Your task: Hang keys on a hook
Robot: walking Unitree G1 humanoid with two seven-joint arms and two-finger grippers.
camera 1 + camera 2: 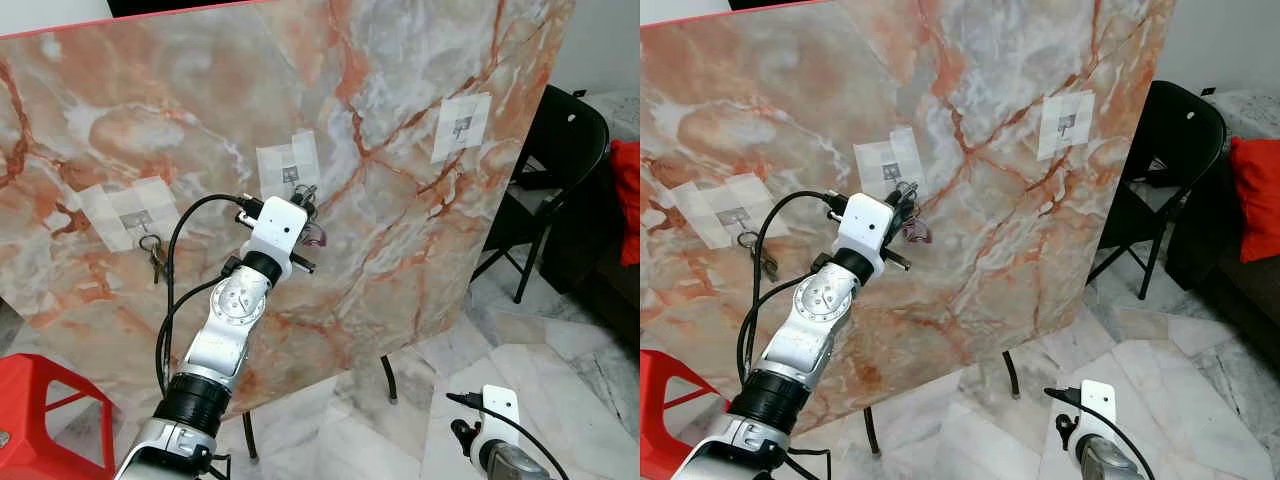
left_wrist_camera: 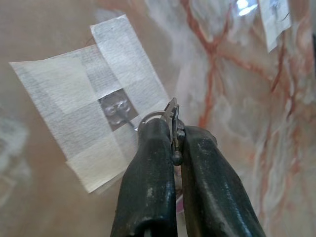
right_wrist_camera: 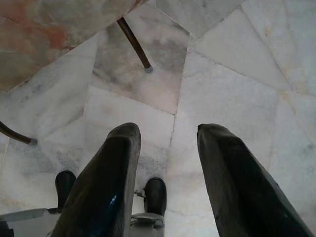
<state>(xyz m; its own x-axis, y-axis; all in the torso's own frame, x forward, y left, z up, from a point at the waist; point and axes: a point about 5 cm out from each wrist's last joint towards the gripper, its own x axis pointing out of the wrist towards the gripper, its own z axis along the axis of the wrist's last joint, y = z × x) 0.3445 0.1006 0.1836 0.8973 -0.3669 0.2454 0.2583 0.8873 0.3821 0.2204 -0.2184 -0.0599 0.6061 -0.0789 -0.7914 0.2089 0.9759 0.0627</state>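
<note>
While the right tool point(image 3: 168, 163) hangs low over the white marble floor point(image 3: 237, 74), fingers spread wide with nothing between them, the left tool point(image 2: 175, 148) is up at the slab. Floor is pale veined tile with visible joints; two thin dark legs point(image 3: 134, 43) stand on it under the slab. Red stool point(image 1: 40, 410) sits low at the robot's left, near the left arm's elbow.

Left arm reaches up and forward, black cable looped along it. Left tool is pinched narrow, clamped on the keys point(image 2: 173, 121): metal key ring and a key edge stick out between the fingertips. Keys are right at the middle hook point(image 2: 118, 109), ring touching or just beside it; can't tell whether the ring is over the hook. A pinkish tag point(image 1: 316, 236) hangs below the tool.

Surface is a big tilted marble slab point(image 1: 420, 250), orange-pink with white and red veins, red edge along the top. Three white tape patches on it, each with a small metal hook: left patch point(image 1: 128, 212), middle patch point(image 1: 288, 166), right patch point(image 1: 462, 127). Left hook already carries another key set point(image 1: 155, 256), hanging against the slab. Right hook is bare.

Past the slab's right edge: black folding chair point(image 1: 565, 160), then a red cushion point(image 1: 1255, 195) on dark furniture. White wall behind.
</note>
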